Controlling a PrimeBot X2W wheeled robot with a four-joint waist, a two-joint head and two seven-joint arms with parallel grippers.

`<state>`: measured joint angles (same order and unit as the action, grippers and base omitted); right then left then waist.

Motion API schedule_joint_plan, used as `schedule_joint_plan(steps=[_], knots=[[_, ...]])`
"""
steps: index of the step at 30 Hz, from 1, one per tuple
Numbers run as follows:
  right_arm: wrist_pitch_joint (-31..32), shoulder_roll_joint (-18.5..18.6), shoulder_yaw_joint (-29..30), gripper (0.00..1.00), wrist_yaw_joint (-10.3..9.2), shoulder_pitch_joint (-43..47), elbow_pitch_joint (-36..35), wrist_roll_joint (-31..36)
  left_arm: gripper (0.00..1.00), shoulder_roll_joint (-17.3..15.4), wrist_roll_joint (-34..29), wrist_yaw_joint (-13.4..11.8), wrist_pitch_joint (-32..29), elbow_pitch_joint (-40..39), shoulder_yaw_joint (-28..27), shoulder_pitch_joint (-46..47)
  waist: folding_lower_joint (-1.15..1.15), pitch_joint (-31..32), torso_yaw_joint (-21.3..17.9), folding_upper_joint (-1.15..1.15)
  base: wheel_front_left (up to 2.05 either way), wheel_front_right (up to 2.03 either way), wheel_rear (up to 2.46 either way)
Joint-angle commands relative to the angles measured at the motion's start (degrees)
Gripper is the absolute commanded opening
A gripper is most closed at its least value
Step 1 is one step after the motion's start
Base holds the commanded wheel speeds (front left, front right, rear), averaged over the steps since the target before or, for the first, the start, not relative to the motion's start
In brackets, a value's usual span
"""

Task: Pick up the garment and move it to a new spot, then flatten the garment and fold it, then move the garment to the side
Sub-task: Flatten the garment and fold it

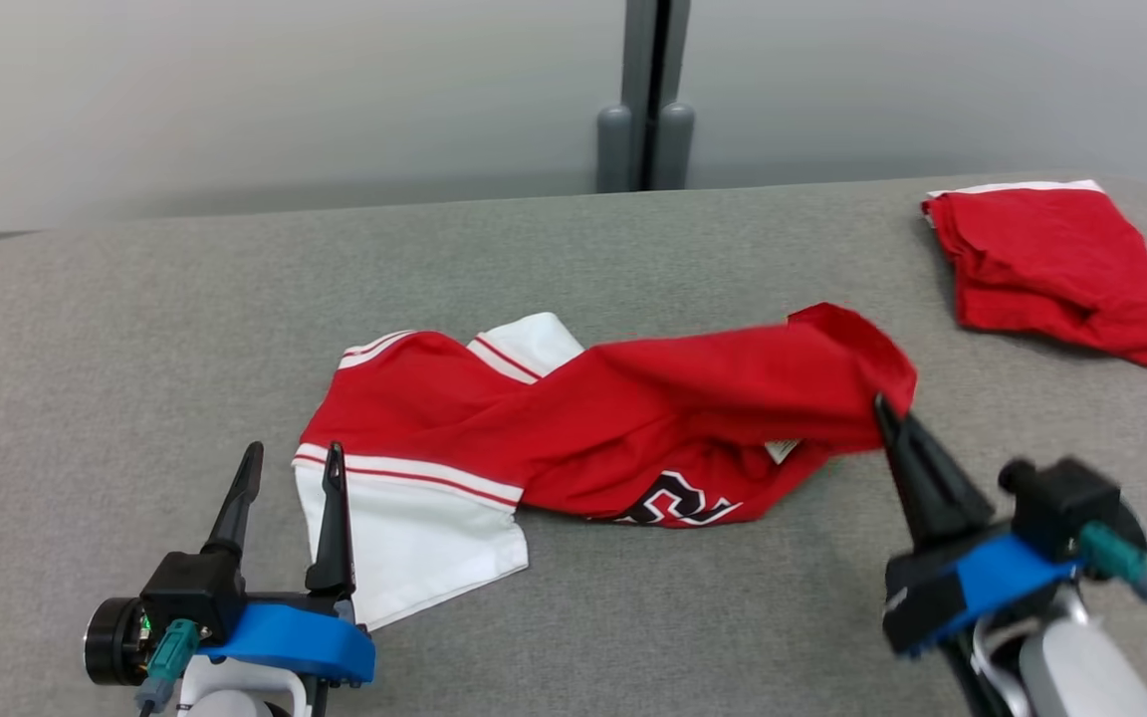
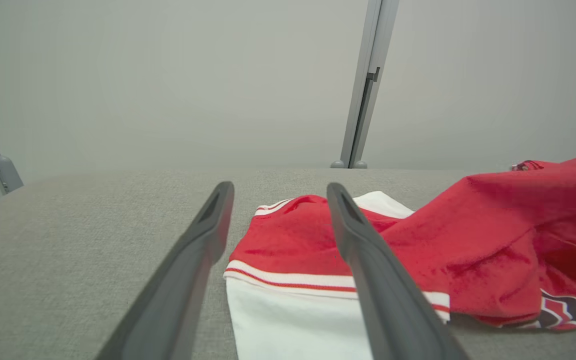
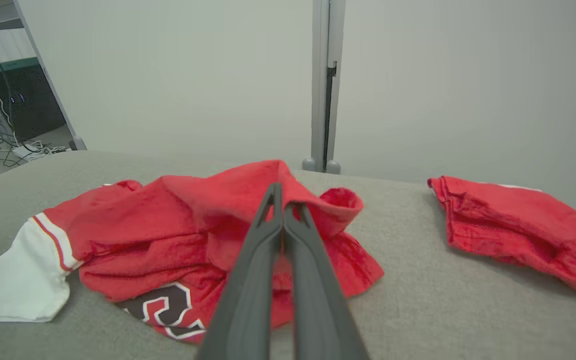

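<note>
Red and white, the garment (image 1: 633, 418) lay crumpled across the middle of your grey tabletop (image 1: 135, 329), one white sleeve toward the near left; your right claw (image 1: 880, 403) was pressed together, pinching the garment's red right end, which stood raised off the surface; your left claw (image 1: 295, 453) stood spread at the near left, holding nothing, one finger over the white sleeve's edge, though contact could not be told; a folded red cloth (image 1: 1051, 264) lay well apart at the far right.
</note>
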<state>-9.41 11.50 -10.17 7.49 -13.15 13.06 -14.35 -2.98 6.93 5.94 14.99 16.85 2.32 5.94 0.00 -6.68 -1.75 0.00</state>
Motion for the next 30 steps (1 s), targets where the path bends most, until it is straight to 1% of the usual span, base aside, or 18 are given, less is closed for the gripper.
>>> schedule_joint_plan(steps=[1,4,5,6,7,8,9,15,16,17,22,23,24,25,30], knots=[[1.03,-0.65,0.00,0.00,0.01,3.69,-2.26,-0.29,1.00,0.05,-0.36,0.20,0.27,0.09,-0.22,-0.32,0.00,0.82,-1.23,0.00,0.00,0.00,0.00],[3.33,-1.75,-0.22,0.00,0.02,10.01,-6.74,-0.51,1.00,0.06,-0.30,0.17,0.27,0.18,-0.36,-0.69,0.00,1.16,-2.07,0.00,0.00,0.00,0.00],[3.33,-1.75,-0.22,0.00,0.02,10.01,-6.74,-0.51,1.00,0.06,-0.30,0.17,0.27,0.18,-0.36,-0.69,0.00,1.16,-2.07,0.00,0.00,0.00,0.00],[4.84,-2.26,-0.41,0.00,0.02,13.78,-9.76,-0.32,1.00,0.07,-0.29,0.14,0.27,0.14,-0.69,-0.96,0.00,1.38,-2.69,0.00,0.00,0.00,0.00],[5.64,-2.46,-0.86,0.00,0.02,15.61,-11.31,-0.55,1.00,0.07,-0.31,0.16,0.27,0.14,-0.78,-1.01,0.00,1.45,-2.93,0.00,0.00,0.00,0.00],[5.64,-2.46,-0.86,0.00,0.02,15.61,-11.31,-0.55,1.00,0.07,-0.31,0.16,0.27,0.14,-0.78,-1.01,0.00,1.45,-2.93,0.00,0.00,0.00,0.00],[7.39,-2.83,-2.20,0.00,0.02,18.89,-14.36,-1.15,1.00,0.05,-0.34,0.23,0.27,0.19,-1.03,-1.29,0.00,1.70,-3.40,0.00,0.00,0.00,0.00],[12.65,-1.79,-5.59,0.00,0.02,26.46,-23.21,-1.20,1.00,0.05,-0.53,0.41,0.27,0.09,-1.39,-1.89,0.00,2.02,-4.09,0.00,0.00,0.00,0.00],[12.65,-1.79,-5.59,0.00,0.02,26.46,-23.21,-1.20,1.00,0.05,-0.53,0.41,0.27,0.09,-1.39,-1.89,0.00,2.02,-4.09,0.00,0.00,0.00,0.00],[14.77,-1.12,-5.91,0.00,0.02,28.41,-25.12,-1.29,1.00,0.06,-0.53,0.41,0.27,-0.03,-1.56,-1.88,0.00,1.98,-4.24,0.00,0.00,0.00,0.00],[17.50,-0.78,-4.36,0.00,0.02,30.28,-26.32,-1.49,1.00,0.05,-0.82,0.47,0.27,-0.28,-1.76,-1.58,0.00,1.73,-4.34,0.00,0.00,0.00,0.00],[17.59,-1.06,-3.67,0.29,0.02,30.29,-26.33,-1.56,1.00,0.06,-0.85,0.50,0.27,-0.31,-1.76,-1.52,0.00,1.65,-4.33,0.00,0.00,0.00,0.00],[17.93,-1.01,-3.53,0.49,0.02,30.35,-26.17,-1.29,1.00,0.07,-0.88,0.52,0.27,-0.33,-1.77,-1.44,0.00,1.60,-4.29,0.00,0.00,0.00,0.00],[18.20,-1.21,-3.37,1.00,0.02,30.56,-25.89,-1.43,1.00,0.06,-0.91,0.55,0.27,-0.31,-1.79,-1.37,0.00,1.56,-4.24,0.00,0.00,0.00,0.00],[17.90,-1.40,0.17,1.00,0.02,29.72,-25.76,-0.71,1.00,-0.02,-0.89,0.64,0.27,-0.27,-2.23,-1.56,0.00,1.59,-4.07,0.00,0.00,0.00,0.00]])
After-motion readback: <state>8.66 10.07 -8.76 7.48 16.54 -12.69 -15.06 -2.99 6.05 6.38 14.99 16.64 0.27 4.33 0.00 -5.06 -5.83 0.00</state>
